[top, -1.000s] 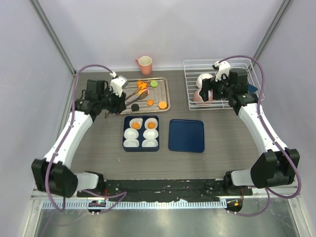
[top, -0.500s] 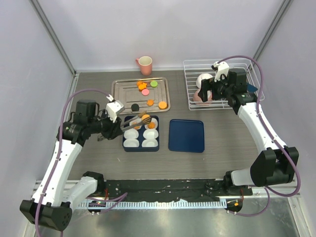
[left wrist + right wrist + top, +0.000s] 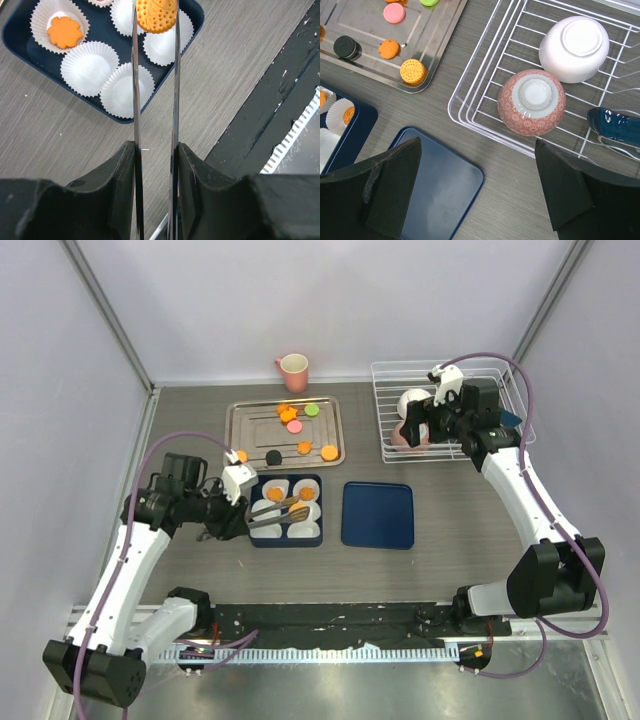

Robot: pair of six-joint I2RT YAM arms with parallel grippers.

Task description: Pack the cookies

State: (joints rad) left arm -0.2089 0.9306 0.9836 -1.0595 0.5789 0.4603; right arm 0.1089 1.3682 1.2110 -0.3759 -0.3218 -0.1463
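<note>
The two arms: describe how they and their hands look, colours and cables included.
Both the left arm and right arm have white shells on the long links and black joints and bases. A purple cable loops along each. The left hand and right hand have black, wedge-shaped fingers.

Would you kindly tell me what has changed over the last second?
The left arm swung from the steel tray back to the dark blue box, its jaws shut on the tongs, which hold an orange cookie above the paper cups. The right arm, over the wire rack, stayed put.
</note>
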